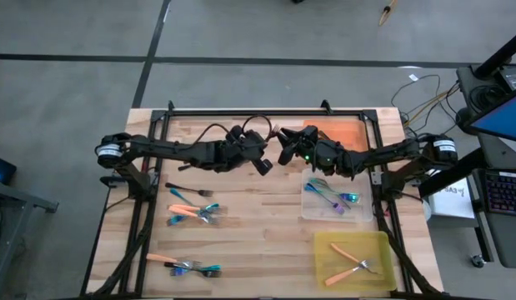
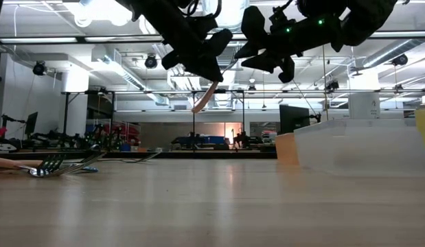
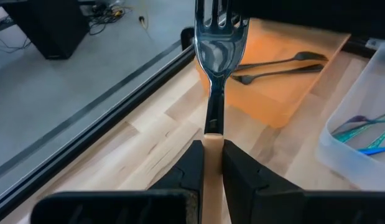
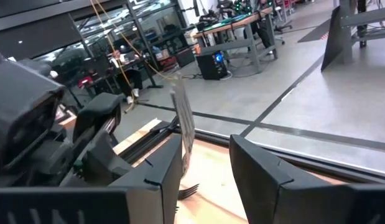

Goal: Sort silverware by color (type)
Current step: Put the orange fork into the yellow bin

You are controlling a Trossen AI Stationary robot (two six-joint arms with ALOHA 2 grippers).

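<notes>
The left hand [image 3: 208, 168] is clenched on an orange-handled fork [image 3: 212, 74], held in the air above the middle of the table [image 1: 266, 242]. The right hand [image 1: 284, 156] faces it, fingers released, the fork's tines between them without a grip. At two o'clock from the hands lies the orange tray [image 3: 285, 93] with two dark forks [image 3: 279, 67]; at four o'clock the clear tray [image 1: 312, 208] holds blue forks [image 1: 334, 197], and the yellow tray [image 1: 383, 275] holds orange ones. Loose forks [image 1: 195, 212] lie at eight o'clock
</notes>
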